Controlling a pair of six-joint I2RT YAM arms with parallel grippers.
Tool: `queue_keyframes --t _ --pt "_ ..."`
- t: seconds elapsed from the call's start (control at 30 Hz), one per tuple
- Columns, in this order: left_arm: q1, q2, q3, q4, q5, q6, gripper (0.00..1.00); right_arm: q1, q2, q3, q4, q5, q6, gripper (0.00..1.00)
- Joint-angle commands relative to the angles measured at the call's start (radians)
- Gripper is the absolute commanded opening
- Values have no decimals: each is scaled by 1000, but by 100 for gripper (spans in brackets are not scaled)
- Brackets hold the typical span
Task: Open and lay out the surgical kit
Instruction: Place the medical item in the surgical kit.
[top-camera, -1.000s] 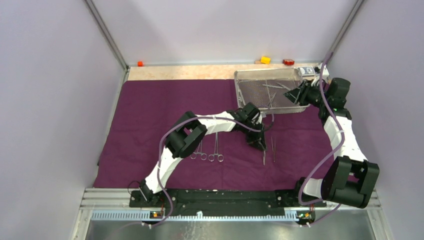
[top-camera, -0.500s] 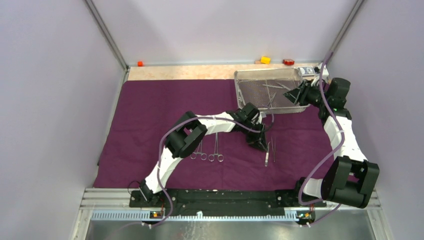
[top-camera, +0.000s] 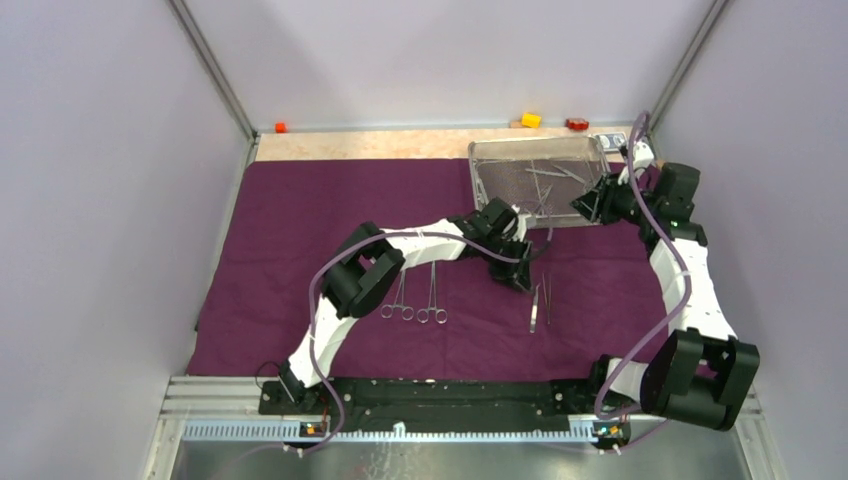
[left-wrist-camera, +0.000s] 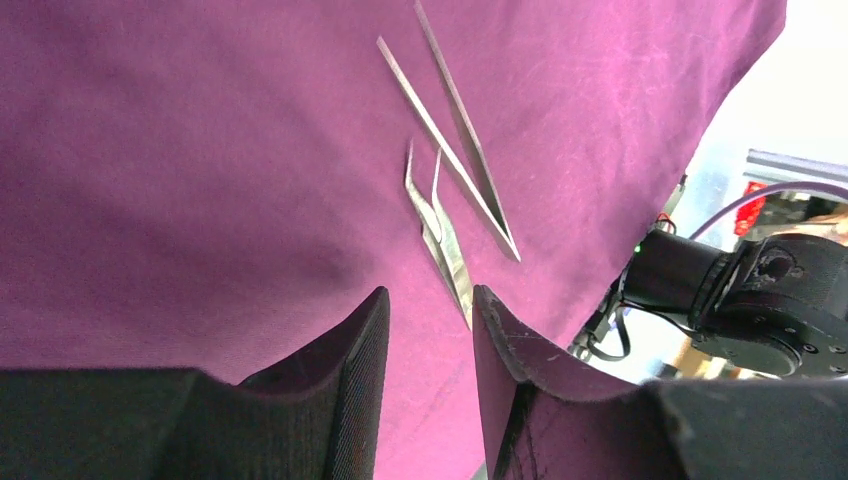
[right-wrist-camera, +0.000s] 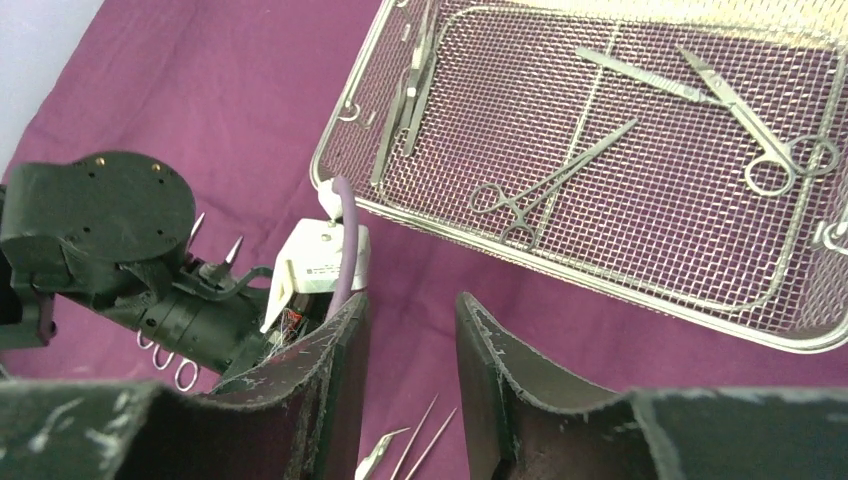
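The dark purple cloth (top-camera: 300, 250) lies spread flat. At its back right stands the wire-mesh tray (top-camera: 476, 190), which the right wrist view shows as mesh (right-wrist-camera: 650, 200) holding scissors (right-wrist-camera: 770, 150), a clamp (right-wrist-camera: 555, 180) and several other instruments. Two clamps (top-camera: 418, 300) lie on the cloth. Curved tweezers (left-wrist-camera: 445, 250) lie beside straight tweezers (left-wrist-camera: 472, 150), both free. My left gripper (left-wrist-camera: 430, 295) hovers open just over the curved pair's far end, nothing between its fingers. My right gripper (right-wrist-camera: 412, 300) hangs open and empty above the cloth, by the tray's near right corner.
Yellow (top-camera: 530, 120), red (top-camera: 576, 124) and orange (top-camera: 281, 127) blocks sit on the bare wooden strip (top-camera: 360, 145) behind the cloth. A small packet (top-camera: 613, 141) lies behind the tray. Grey walls close both sides. My left wrist (right-wrist-camera: 100, 230) lies left of the right gripper.
The left jaws widened and let go of the curved tweezers, which now lie beside the straight pair. The right gripper moved a little nearer at the tray's right end.
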Motion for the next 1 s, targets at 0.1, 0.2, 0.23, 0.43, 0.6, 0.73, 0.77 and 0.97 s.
queue_keyframes --t 0.1,0.2,0.23,0.43,0.6,0.73,0.77,0.97 --pt "-2 6 158 -76 -110 187 42 -7 -50 9 8 1 -42 36" --pt "-11 31 198 -87 -147 233 43 -10 -50 7 8 -5 -42 35" --pt "-14 38 208 -89 -160 249 43 -12 -50 7 8 -9 -42 35" --pt "-44 69 260 -110 -220 332 43 -19 -46 3 8 -21 -42 35" --pt "-60 85 269 -112 -250 370 44 -26 -45 2 8 -31 -42 35" --pt "-72 96 269 -112 -253 381 45 -30 -43 3 8 -35 -43 35" --pt "-75 99 268 -112 -252 382 45 -32 -40 3 7 -36 -43 35" --pt "-84 115 269 -106 -256 385 44 -38 -30 4 1 -50 -44 35"
